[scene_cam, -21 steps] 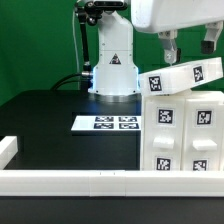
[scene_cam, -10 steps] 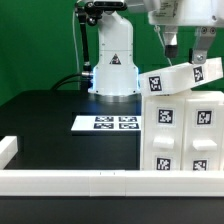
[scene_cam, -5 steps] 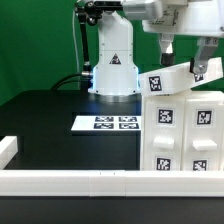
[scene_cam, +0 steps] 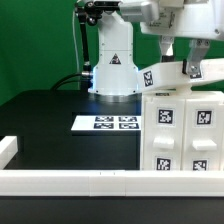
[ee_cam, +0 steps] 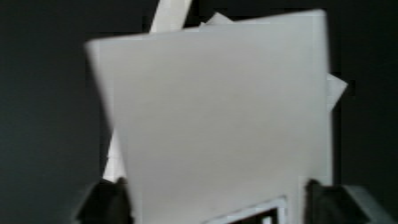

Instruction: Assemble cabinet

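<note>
Black table (scene_cam: 50, 110), green backdrop, white rail (scene_cam: 70, 180) along the near edge. The cabinet (scene_cam: 183, 150) stands at the exterior view's right, close behind the rail, with its tagged face to the camera. The arm base (scene_cam: 112, 60) is at the back. The marker board (scene_cam: 105, 123) lies flat mid-table, on the exterior view's left of the cabinet. The gripper (scene_cam: 180, 65) hangs over the cabinet top and, as I read it, is still closing on a tagged white panel (scene_cam: 160, 73). In the wrist view the fingertips (ee_cam: 107, 200) sit at either edge of the panel (ee_cam: 214, 110).

Risks, biggest first:
- The panel is tilted, with its low end toward the exterior view's left, close over the cabinet's top edge. It's already resting on the cabinet top.
- If you go down like this, the panel probably pivots between the fingers or shoves the cabinet sideways.
- There's no firm grip on the panel yet, so any side load could make it slip.
- The panel fills the wrist view, so you can't see the seat from there. Use the exterior view.

Containers: the cabinet is the only one. Neither view looks inside, so I can't tell what's in it.
</note>
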`<state>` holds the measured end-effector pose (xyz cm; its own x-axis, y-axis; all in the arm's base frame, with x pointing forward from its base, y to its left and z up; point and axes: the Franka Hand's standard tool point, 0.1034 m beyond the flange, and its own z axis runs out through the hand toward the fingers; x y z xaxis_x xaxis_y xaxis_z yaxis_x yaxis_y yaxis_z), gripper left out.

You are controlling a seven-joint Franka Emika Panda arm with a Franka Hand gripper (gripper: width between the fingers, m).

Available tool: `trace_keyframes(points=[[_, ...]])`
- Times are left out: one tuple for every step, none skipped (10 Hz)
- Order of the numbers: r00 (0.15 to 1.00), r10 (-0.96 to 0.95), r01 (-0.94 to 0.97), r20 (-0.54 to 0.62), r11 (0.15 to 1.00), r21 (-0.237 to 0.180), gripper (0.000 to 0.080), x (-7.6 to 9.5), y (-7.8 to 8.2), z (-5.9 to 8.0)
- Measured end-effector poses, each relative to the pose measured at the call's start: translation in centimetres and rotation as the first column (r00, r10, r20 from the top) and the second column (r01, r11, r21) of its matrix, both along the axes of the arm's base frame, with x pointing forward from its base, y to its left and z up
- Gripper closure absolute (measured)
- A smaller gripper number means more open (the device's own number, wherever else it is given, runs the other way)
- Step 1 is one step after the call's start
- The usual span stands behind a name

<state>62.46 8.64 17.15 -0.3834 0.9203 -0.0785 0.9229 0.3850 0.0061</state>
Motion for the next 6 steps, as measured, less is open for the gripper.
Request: trace_keyframes(points=[[1.000, -0.004, 0.004, 0.013, 1.000, 0.003, 0.0446, 0.34, 0.06, 0.30], [1.000, -0.006, 0.005, 0.023, 1.000, 0.005, 0.0633, 0.58, 0.11, 0.57], [1.000, -0.008, 0.008, 0.026, 1.000, 0.005, 0.0674, 0.63, 0.06, 0.74], [1.000, -0.011, 0.010, 0.027, 1.000, 0.005, 0.0674, 0.64, 0.04, 0.78], [1.000, -0.012, 0.012, 0.028, 1.000, 0.006, 0.0675, 0.68, 0.03, 0.82], [0.999, -0.016, 0.016, 0.033, 1.000, 0.007, 0.0761, 0.84, 0.02, 0.94]])
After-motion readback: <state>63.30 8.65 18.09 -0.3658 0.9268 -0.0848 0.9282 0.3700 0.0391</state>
